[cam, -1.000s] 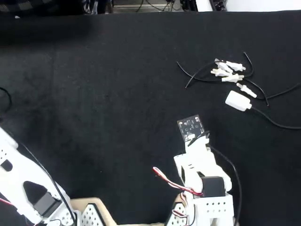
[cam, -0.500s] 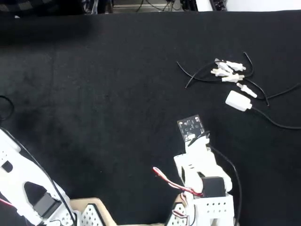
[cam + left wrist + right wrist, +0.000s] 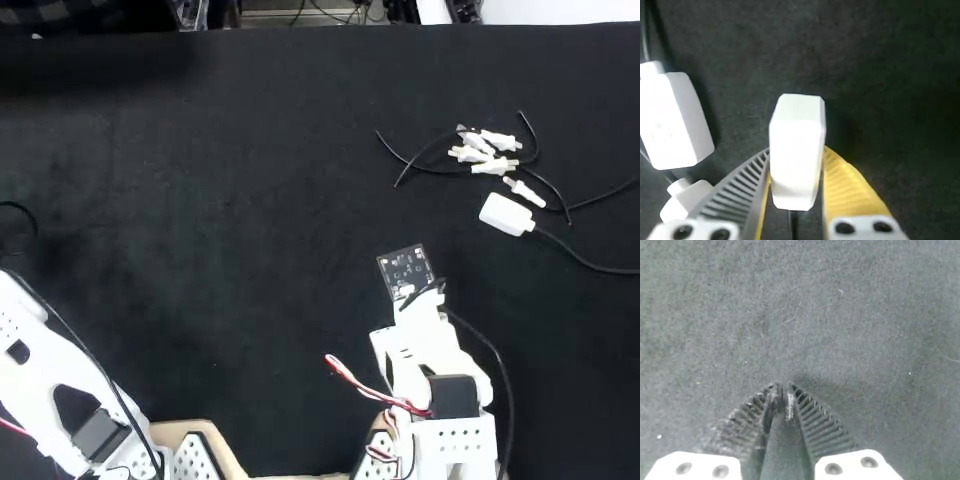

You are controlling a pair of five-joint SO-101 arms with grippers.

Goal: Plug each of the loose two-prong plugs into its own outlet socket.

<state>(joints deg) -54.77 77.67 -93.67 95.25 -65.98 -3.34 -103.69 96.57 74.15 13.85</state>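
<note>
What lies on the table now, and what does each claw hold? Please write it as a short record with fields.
Left claw: shut on a white block; plug or socket, cannot tell
Beside it: second white block with a cord, lying on the cloth
Right claw: shut, holding nothing, over black cloth
Loose plugs: heap with black cords, right part of the high view
White socket: next to the heap, with its own cord

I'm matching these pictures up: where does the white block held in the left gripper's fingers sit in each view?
Left wrist view: white block at the middle, between the left gripper's fingers.
High view: the left arm runs off the lower-left edge; the block is probably past it.
Right wrist view: the right gripper, shut, over black cloth.
Shared landmark: that black cloth.
</note>
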